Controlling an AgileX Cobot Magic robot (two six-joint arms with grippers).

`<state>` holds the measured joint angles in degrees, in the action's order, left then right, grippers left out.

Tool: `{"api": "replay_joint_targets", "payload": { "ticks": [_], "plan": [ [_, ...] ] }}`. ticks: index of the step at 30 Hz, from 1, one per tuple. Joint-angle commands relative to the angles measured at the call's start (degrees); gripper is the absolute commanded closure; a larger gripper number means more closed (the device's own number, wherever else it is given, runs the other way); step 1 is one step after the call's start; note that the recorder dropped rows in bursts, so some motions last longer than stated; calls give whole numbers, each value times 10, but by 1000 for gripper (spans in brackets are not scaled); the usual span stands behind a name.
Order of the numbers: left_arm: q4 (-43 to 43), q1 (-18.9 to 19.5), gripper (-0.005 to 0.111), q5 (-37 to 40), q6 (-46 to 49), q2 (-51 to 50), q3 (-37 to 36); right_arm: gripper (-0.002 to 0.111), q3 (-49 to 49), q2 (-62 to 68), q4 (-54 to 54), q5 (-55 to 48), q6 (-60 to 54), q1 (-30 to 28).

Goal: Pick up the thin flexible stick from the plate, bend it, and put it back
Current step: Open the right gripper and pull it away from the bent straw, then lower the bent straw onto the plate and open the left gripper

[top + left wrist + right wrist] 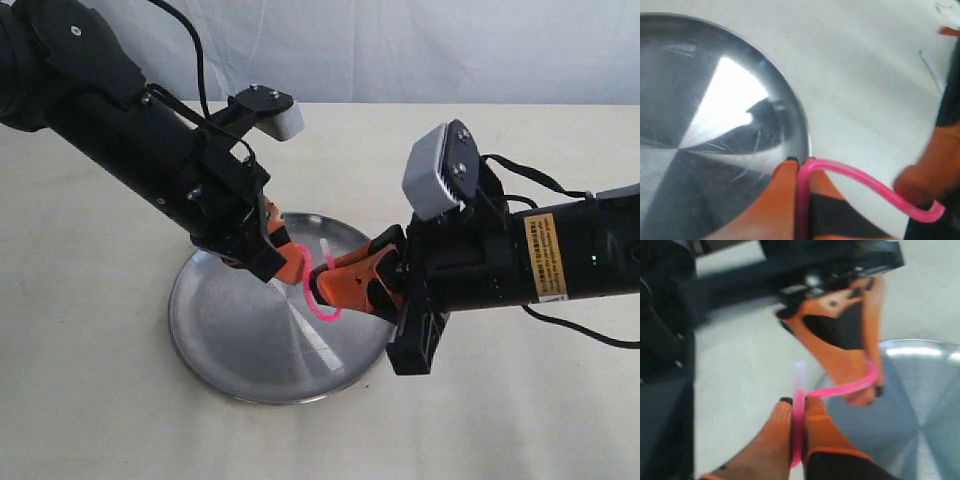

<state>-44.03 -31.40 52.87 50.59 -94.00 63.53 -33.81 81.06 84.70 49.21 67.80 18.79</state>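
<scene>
While both orange-fingered hands hang close together above the round brushed-steel plate (240, 345), the thin glossy pink stick (322, 311) curves in a tight loop between them. The left hand (292, 263) is clamped on one end and the right hand (335, 282) on the other, where a pale translucent tip pokes out. A radial sheen streaks the plate, which rests on the matte cream tabletop (90, 400).

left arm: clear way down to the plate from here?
Probably yes. The left tool hangs over the plate near its edge, nothing between them. Catch: it is shut on the stick, whose other end the right tool grips, so both must descend together.
</scene>
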Motion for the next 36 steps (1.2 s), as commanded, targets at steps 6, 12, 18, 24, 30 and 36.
{"api": "replay_joint_targets", "payload": {
  "ticks": [6, 12, 18, 24, 30, 36],
  "plan": [
    [17, 5, 107, -47, -11, -5, 3, 109, -2, -6, -33, -27, 197, 7],
    [55, 5, 107, -41, -39, -5, 3, 109, -2, -6, -54, -78, 225, 7],
    [96, 5, 107, -38, -60, -5, 3, 87, -2, -6, -56, -113, 257, 7],
    [124, 5, 107, -41, -91, -6, 3, 41, -2, -6, -60, -151, 272, 7],
    [213, 5, 107, -91, -186, -6, -10, 41, -11, -26, -76, -267, 296, 6],
    [201, 5, 107, -110, -191, -8, -13, 41, -37, -60, -75, -381, 296, 6]
  ]
}}
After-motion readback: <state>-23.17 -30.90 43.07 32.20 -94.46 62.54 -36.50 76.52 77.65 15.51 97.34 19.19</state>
